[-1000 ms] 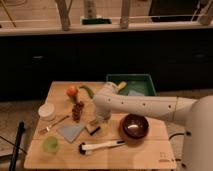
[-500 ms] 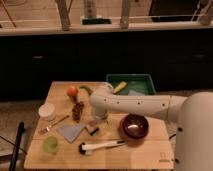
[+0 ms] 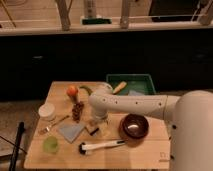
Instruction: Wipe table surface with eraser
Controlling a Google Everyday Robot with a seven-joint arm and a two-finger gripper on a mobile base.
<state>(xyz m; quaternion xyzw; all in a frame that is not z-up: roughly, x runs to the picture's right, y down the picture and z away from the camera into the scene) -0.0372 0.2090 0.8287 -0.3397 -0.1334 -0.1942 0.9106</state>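
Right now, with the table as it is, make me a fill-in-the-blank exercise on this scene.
The gripper sits low over the table surface, beside the tan ____.
Near the front edge, right of the green cup, lies a white-handled ____.
The banana lies in the ____ tray.
Missing words: eraser; brush; green.

— What stands behind the gripper [image 3: 98,120], low over the table surface [image 3: 142,157]?
— A long run of dark cabinet fronts [image 3: 60,60], nearly black, spanning the whole width behind it.
— And higher up?
— A pale ledge [image 3: 165,26] runs across, with light slanted posts [image 3: 64,14] rising from it. A small green object [image 3: 96,21] sits almost straight above the gripper.
— The floor?
— Beige floor [image 3: 20,102] shows off to the left of the gripper in view, and a black pole [image 3: 18,145] stands there. The light is warm and dim.
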